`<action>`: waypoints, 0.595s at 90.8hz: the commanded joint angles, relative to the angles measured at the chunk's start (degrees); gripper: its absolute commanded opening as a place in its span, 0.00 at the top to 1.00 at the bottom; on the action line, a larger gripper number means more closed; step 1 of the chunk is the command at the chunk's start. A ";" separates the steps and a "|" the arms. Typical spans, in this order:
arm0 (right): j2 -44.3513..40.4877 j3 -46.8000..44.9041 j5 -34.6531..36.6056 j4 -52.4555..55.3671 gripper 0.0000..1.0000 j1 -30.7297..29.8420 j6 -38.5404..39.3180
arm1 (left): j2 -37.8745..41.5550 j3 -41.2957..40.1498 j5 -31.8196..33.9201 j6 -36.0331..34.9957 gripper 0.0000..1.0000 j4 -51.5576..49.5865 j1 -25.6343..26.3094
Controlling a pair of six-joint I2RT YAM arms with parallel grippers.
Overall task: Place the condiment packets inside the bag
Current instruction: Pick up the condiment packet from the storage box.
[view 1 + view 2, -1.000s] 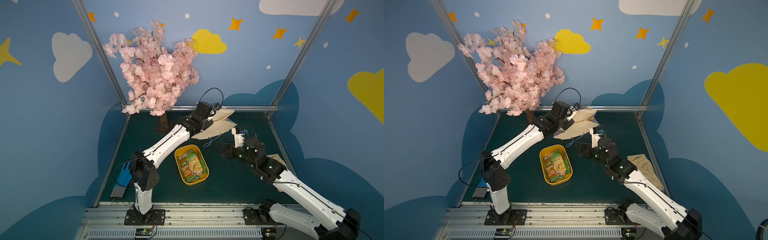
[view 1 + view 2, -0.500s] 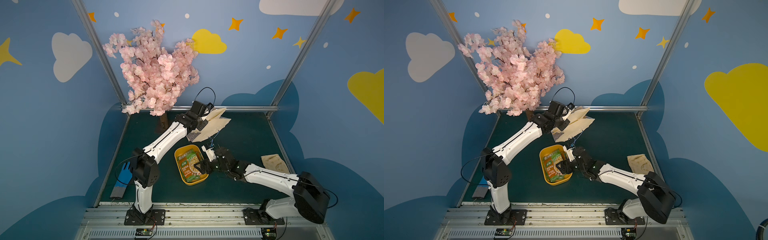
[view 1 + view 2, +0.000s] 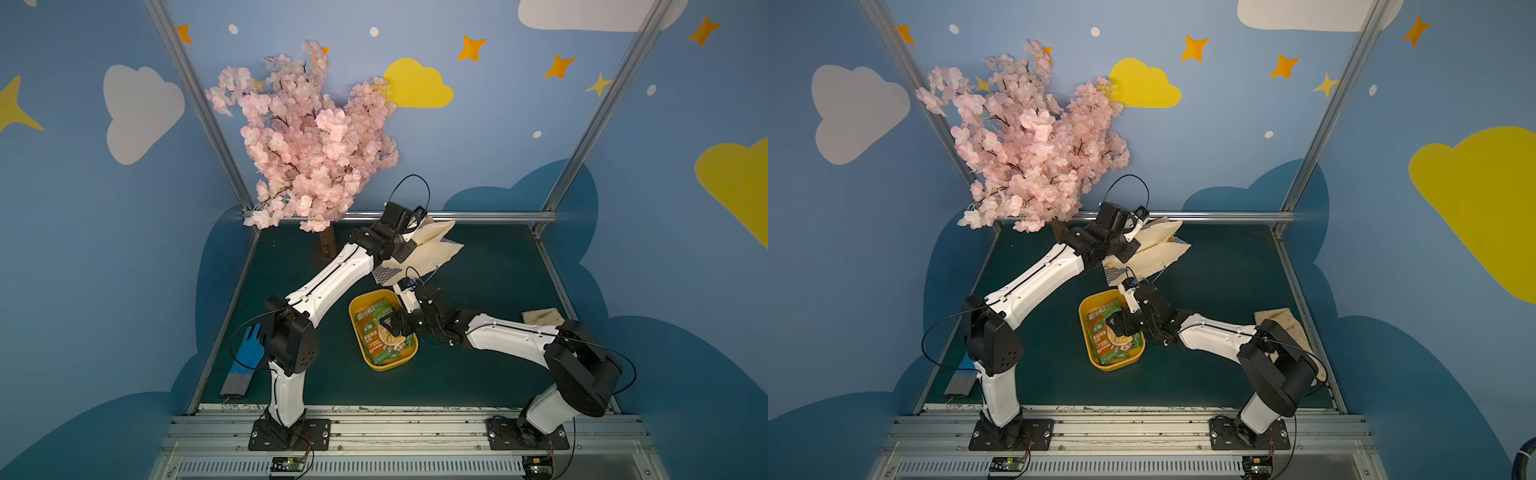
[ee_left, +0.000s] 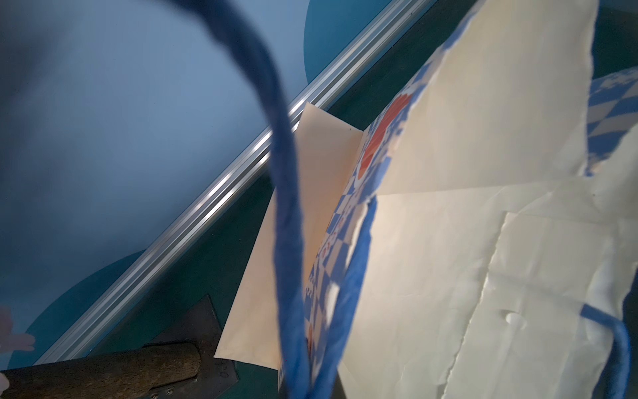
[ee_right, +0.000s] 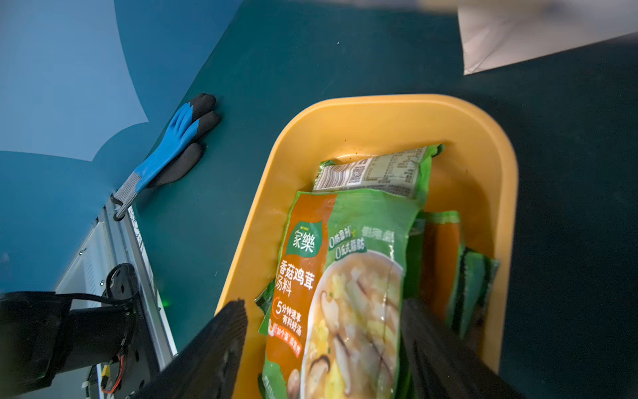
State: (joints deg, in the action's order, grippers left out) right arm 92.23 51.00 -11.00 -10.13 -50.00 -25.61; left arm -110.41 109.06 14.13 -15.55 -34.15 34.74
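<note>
Left jaws: shut, clamped on the top of the bag (image 3: 432,253) at the blue handle (image 4: 286,207) end. The contact point itself is hidden in the left wrist view; only the handle loop and cream paper show. The bag hangs tilted over the back of the counter (image 3: 498,282), just beside the pink blossom tree (image 3: 316,137). Its checkered print is visible at the lower corner.

Right jaws: apart, held over the yellow tray (image 3: 390,365). The fingers (image 5: 221,338) line up one on each side of the top packet. The one on the left of the right wrist view does not touch it yet. Cannot tell whether the other one does.

The condiment packets (image 3: 380,336) are piled in the tray:
- The top one (image 5: 345,276) lies face up, with the bowl photo and orange label showing.
- One underneath pokes out at the far end, barcode side up.
- More edges stick out along one side.

The tray sits mid-counter, between the two arms and just in front of the bag.

A blue glove (image 3: 249,345) lies at the counter edge by the left arm (image 3: 332,278). A beige cloth (image 3: 542,316) lies by the right arm (image 3: 511,340).
</note>
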 commanded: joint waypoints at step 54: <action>1.92 -2.60 -2.39 -5.31 0.55 -1.42 -2.75 | 1.91 -0.50 -1.30 1.34 0.97 -0.39 -0.33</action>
State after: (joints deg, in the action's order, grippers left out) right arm 96.68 50.26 -11.46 -13.26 -50.94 -26.63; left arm -110.41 109.03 13.50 -14.96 -34.26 34.61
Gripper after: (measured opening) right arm 0.511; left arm 0.047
